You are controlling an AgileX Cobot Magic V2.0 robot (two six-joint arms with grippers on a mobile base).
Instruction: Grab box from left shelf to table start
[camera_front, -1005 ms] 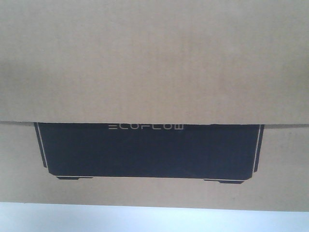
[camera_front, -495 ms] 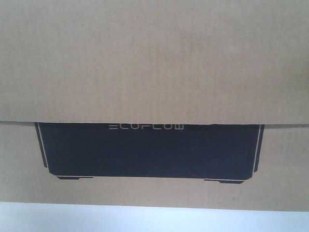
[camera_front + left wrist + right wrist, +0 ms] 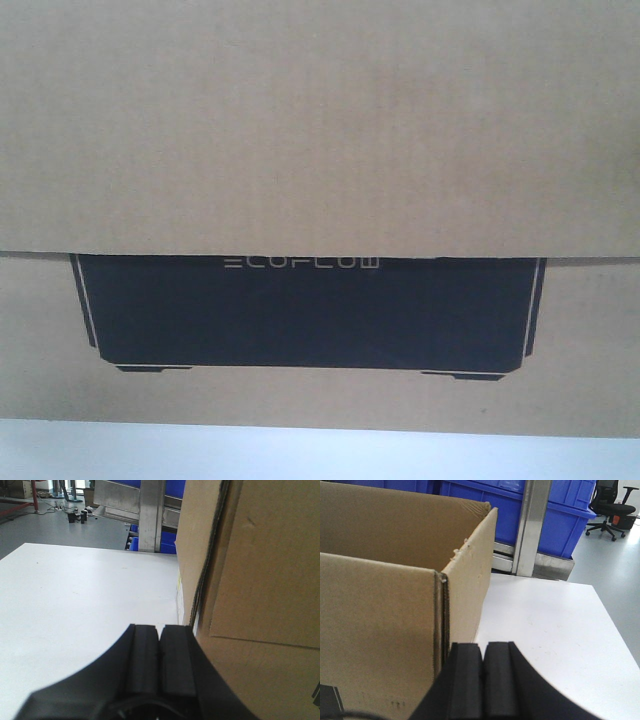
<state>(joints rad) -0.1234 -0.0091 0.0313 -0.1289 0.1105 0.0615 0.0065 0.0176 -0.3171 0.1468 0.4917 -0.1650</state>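
The brown cardboard box [image 3: 320, 130] with its black ECOFLOW panel fills the front view, and a strip of the white table [image 3: 320, 458] shows under it. In the left wrist view the box [image 3: 260, 580] rests on the table [image 3: 75, 595]. My left gripper [image 3: 159, 627] is shut and empty, and its right finger lies against the box's left side. My right gripper [image 3: 483, 645] is also shut and empty, hard by the right corner of the open-topped box [image 3: 380, 620]. Whether the rack behind is the left shelf I cannot tell.
A metal rack upright [image 3: 532, 525] with blue bins [image 3: 470, 500] stands just behind the table's far edge. Grey floor [image 3: 50, 525] lies to the left, with stands and cables. An office chair [image 3: 610, 510] is at the far right.
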